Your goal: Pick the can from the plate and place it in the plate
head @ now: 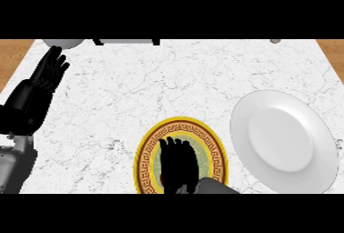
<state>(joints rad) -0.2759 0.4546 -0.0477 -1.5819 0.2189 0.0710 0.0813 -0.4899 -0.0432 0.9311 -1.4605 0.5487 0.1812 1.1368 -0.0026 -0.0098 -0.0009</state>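
Note:
A plate with a yellow rim and a dark patterned band [146, 154] lies at the counter's near edge, in the middle. My right hand [179, 161] comes in from below and covers that plate's centre. No can shows anywhere; whatever stands on the patterned plate is hidden under the hand. A plain white plate [285, 136] lies to the right, close beside the patterned one and bare. My left hand [47, 73] rests open at the far left, fingers up, away from both plates.
The white marble counter [154, 82] runs back to a far edge, where a white rounded object [64, 42], a grey and black object [128, 41] and a small grey thing [275, 41] sit. Wooden floor shows past both far corners.

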